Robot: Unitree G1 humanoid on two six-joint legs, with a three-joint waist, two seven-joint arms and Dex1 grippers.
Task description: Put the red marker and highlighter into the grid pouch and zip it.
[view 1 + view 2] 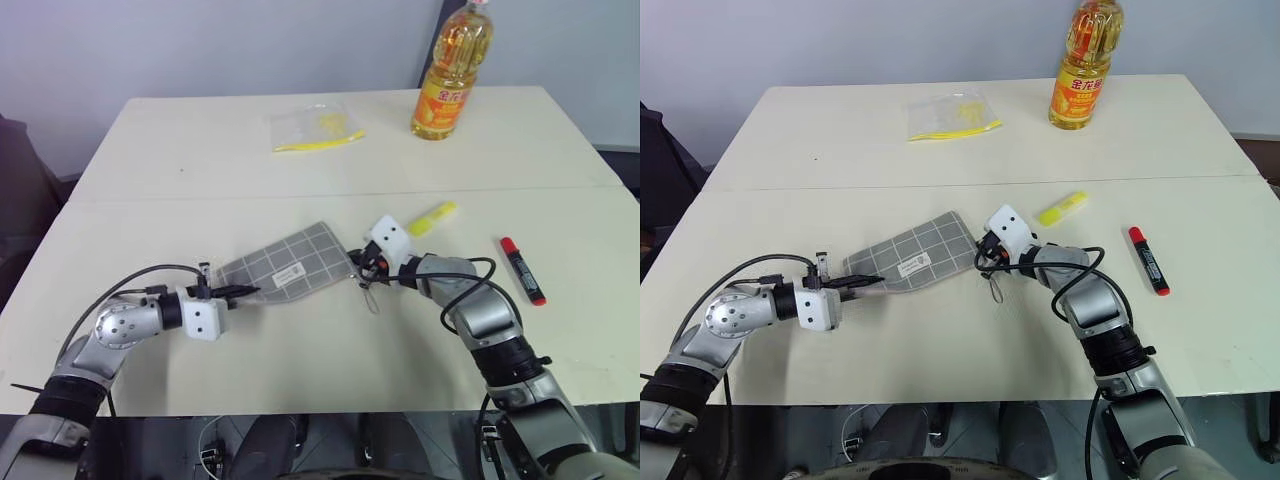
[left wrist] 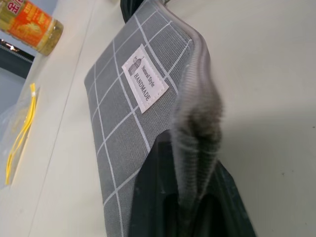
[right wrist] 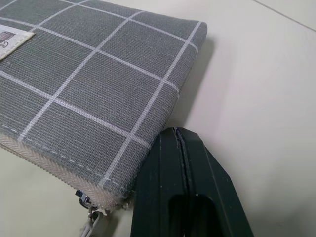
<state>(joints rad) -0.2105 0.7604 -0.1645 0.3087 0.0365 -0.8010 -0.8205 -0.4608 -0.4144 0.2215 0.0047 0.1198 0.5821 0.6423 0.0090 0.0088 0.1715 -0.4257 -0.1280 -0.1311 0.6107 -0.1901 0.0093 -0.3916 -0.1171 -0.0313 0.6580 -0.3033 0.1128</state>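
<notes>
So the grid pouch [image 1: 290, 263] is held with its left end up off the cream tabletop [image 1: 300, 350], right between the two arms. The left tool [image 1: 243, 291] is clamped on the pouch's left end; in the left wrist view you can see the grey fabric and the ribbed zipper edge bunched up between its black fingers [image 2: 158, 197]. The right tool [image 1: 357, 263] sits at the pouch's other end, by the zipper pull and its cord [image 1: 371, 297], with its fingers pressed together (in the right wrist view they meet with no gap, just beside the pouch's corner, and I can't tell if they're pinching anything).

The highlighter [image 1: 431, 218] is lying on the tabletop just past the right tool, not in the pouch. The red marker [image 1: 522, 270] lies further to the right, well apart from the pouch. At the far side there's a clear plastic bag with yellow contents [image 1: 314, 129] and a bottle of cooking oil [image 1: 452, 72].
</notes>
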